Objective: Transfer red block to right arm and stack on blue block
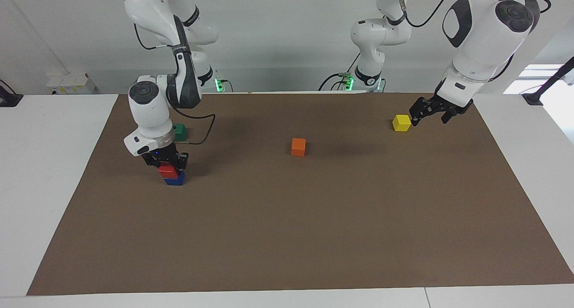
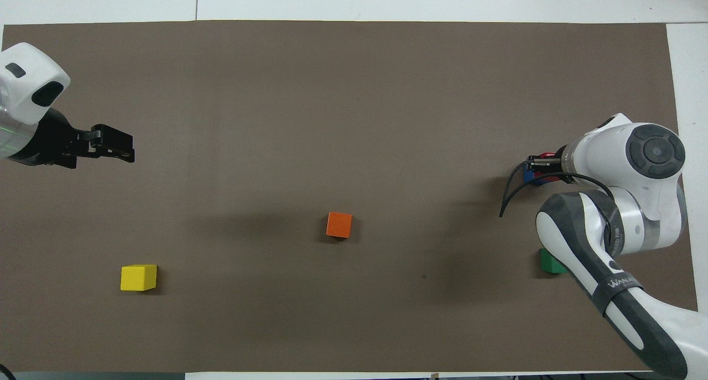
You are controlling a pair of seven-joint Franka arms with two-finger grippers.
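Observation:
The red block (image 1: pixel 167 170) sits on top of the blue block (image 1: pixel 174 180), toward the right arm's end of the brown mat. My right gripper (image 1: pixel 167 162) is straight above the stack, shut on the red block, with a finger on each side. In the overhead view the right arm's wrist hides most of the stack. Only slivers of the red block (image 2: pixel 546 155) and the blue block (image 2: pixel 529 176) show there, under the right gripper (image 2: pixel 541 166). My left gripper (image 1: pixel 428 112) is open and empty, hanging high above the mat, and it also shows in the overhead view (image 2: pixel 123 147).
A yellow cube (image 1: pixel 401 122) lies toward the left arm's end. An orange cube (image 1: pixel 298 146) lies mid-mat. A green cube (image 1: pixel 180 131) lies nearer to the robots than the stack, partly under the right arm (image 2: pixel 603 241). The brown mat (image 1: pixel 314 232) covers the table.

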